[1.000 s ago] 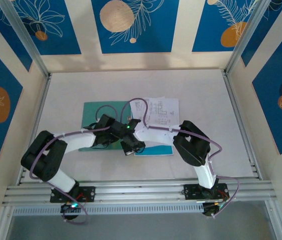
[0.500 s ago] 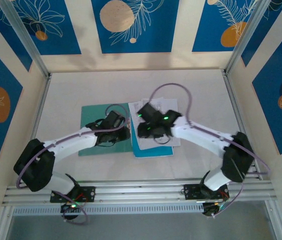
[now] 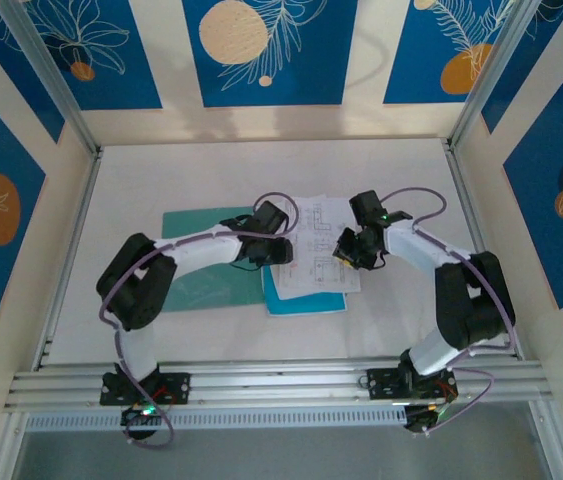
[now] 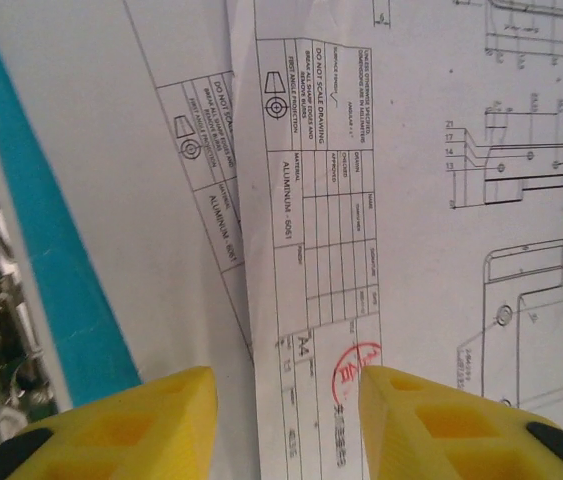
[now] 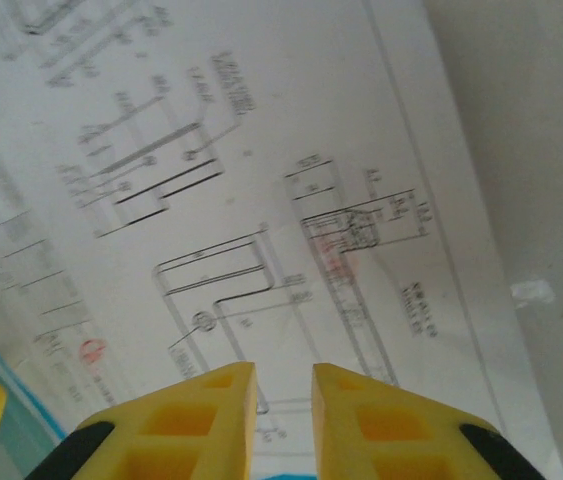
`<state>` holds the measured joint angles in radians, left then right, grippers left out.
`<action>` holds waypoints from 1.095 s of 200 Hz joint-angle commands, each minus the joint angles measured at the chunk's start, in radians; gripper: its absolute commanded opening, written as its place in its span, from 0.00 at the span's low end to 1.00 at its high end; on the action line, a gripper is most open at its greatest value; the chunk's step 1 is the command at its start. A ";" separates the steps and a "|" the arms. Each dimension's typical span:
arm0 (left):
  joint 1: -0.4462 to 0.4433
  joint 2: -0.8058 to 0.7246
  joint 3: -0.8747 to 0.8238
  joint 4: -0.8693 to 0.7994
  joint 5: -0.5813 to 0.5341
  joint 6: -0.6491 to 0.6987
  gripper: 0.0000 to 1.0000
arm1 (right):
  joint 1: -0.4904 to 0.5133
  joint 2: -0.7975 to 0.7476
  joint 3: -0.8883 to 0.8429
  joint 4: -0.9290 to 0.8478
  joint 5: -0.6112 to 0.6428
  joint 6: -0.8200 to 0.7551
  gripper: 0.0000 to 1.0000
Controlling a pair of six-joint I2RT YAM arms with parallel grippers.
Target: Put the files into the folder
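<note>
Paper files (image 3: 321,250) lying outside the folder (image 3: 201,265) while both grippers are flanking them

The files are lying flat on the table (image 3: 401,170), just at the folder's 3 o'clock. The white drawing sheets are fanning slightly over the blue sheet (image 3: 301,302), which is peeking out at their 6 o'clock. Nothing is sitting inside the teal-green cover yet.

Half a second ago the right gripper (image 3: 346,250) was sitting over the middle of the stack and the left gripper (image 3: 281,252) was resting at the folder's 3 o'clock edge. Now the left one is hovering at the files' 9 o'clock edge, its yellow fingers (image 4: 151,425) standing well apart over a title block and gripping nothing. The right one is hanging at the 3 o'clock edge, its fingers (image 5: 211,410) drawn nearly together with a thin slit between them, and no paper is showing in that slit. To my eye the arms are bracketing the stack, probably getting ready to square it or slide it toward 9 o'clock. The sheets themselves are looking barely shifted, so the task is sitting near its start.

The left forearm is covering the seam between folder and files, so I cannot tell whether they are touching or overlapping, nor whether the cover is lying open. In the left wrist view something glinting is showing at the 9 o'clock margin beyond the blue strip, too cut off to name. The right wrist view is blurring the print, and the sheet count is staying unclear beyond two
</note>
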<state>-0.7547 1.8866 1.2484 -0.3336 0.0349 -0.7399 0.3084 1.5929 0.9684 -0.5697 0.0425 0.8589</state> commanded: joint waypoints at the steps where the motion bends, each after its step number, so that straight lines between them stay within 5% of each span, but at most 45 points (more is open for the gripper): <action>1: 0.005 0.042 0.048 -0.023 0.019 0.051 0.43 | -0.014 0.049 0.005 -0.015 -0.024 0.001 0.22; 123: -0.011 0.064 -0.013 0.068 0.043 0.022 0.40 | 0.000 0.149 0.010 -0.058 0.010 0.004 0.22; 219: -0.017 -0.017 -0.040 0.097 0.033 0.007 0.25 | 0.013 0.169 0.018 -0.067 0.015 0.007 0.22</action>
<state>-0.7624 1.9125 1.2160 -0.2474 0.0563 -0.7265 0.3084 1.7214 0.9871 -0.5934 0.0601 0.8585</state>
